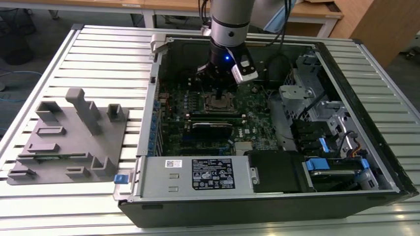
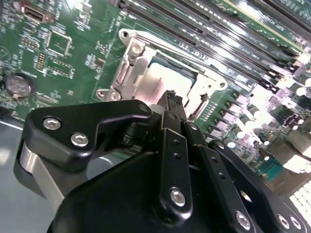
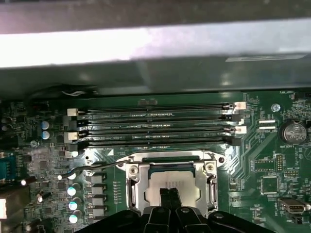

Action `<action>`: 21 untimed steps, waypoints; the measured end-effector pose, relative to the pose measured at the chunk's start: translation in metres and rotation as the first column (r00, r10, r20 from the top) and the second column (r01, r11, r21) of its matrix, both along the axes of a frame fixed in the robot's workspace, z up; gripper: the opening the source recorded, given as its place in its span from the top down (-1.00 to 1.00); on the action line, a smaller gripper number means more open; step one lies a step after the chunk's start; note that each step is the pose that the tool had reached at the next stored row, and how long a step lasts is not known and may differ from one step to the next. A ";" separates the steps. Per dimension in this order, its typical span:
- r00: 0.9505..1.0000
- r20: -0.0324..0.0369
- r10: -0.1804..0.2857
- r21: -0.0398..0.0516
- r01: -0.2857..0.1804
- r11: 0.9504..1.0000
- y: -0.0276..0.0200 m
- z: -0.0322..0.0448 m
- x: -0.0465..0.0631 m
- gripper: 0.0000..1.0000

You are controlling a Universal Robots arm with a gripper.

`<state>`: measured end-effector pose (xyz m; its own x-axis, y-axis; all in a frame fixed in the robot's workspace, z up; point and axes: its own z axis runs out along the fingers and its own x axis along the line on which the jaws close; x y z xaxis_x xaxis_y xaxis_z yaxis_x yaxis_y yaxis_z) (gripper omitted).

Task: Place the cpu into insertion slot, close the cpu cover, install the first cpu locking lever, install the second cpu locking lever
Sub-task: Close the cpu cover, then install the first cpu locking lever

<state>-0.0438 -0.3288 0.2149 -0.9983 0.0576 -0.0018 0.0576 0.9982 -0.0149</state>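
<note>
Silver-grey metal shows directly under the claw (image 3: 170,195): the cpu (image 3: 167,183) lies flat in the insertion slot (image 1: 211,104), and the cpu cover (image 3: 132,191) is down around it, its square window framing the chip's top. In both wrist views the claw's two black fingers (image 2: 171,104) are drawn tight together with nothing seen between them. Their tips stand at the cpu's top face, near the middle of the window — whether they press on it or hang just above it I cannot tell. Just beside the claw, a thin wire lever (image 3: 97,168) slants out from a corner of the cover over the green motherboard (image 3: 262,160). Beyond the claw's tips run the long black memory slots (image 3: 155,126). In the exterior view the claw reaches straight down into the open computer case (image 1: 262,214), which lies on a slatted metal tabletop (image 1: 98,54); a grey moulded fixture (image 1: 72,132) sits well apart from the claw, outside the case.
</note>
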 end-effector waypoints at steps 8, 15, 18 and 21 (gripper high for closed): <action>0.999 0.037 0.000 0.000 0.000 1.000 0.0001 -0.0012 0.000 0.79; 0.999 0.038 0.000 0.000 0.000 1.000 0.0001 -0.0017 0.000 0.79; 0.999 0.038 0.000 0.001 0.000 1.000 0.0001 -0.0017 0.000 0.79; 0.999 0.038 0.000 0.000 0.000 1.000 0.0000 0.0001 0.000 0.79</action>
<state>-0.0438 -0.3287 0.2150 -0.9976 0.0575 -0.0394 0.0580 0.9982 -0.0124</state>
